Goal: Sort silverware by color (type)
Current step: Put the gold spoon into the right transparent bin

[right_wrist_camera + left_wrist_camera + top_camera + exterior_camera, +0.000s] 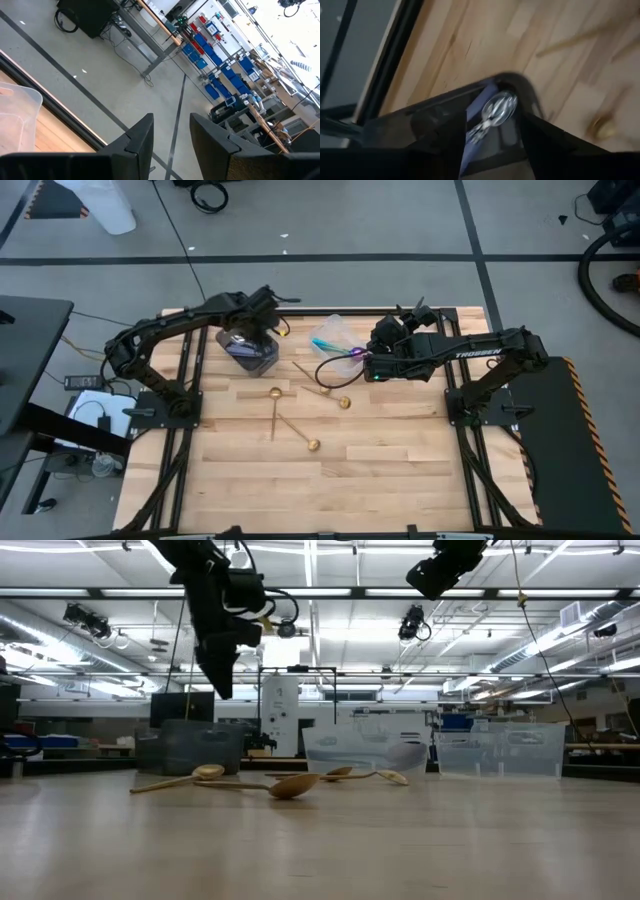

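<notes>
The pale wooden plank worktop (330, 470) is seen from above with both dark arms reaching over its far half. The left gripper (262, 308) is held above a dark smoky plastic tub (247, 350) standing toward the far left of the worktop; its fingers (545, 150) are partly open and nothing is held between them. Shiny silver metal spoons (495, 112) are seen lying inside that tub through the left wrist view.

The right gripper (385, 340) is raised beside a clear plastic tub (332, 335) near the far middle of the worktop. In the right wrist view its fingers (142, 140) are parted with a gap between them, and nothing is seen held there. An iridescent blue-purple spoon with a teal handle (335, 356) is visible at the clear tub, just beside the right gripper.

Four slim gold metal spoons (276, 408) are left loose on the worktop near its middle, in front of the two tubs, two of them crossing one another.
</notes>
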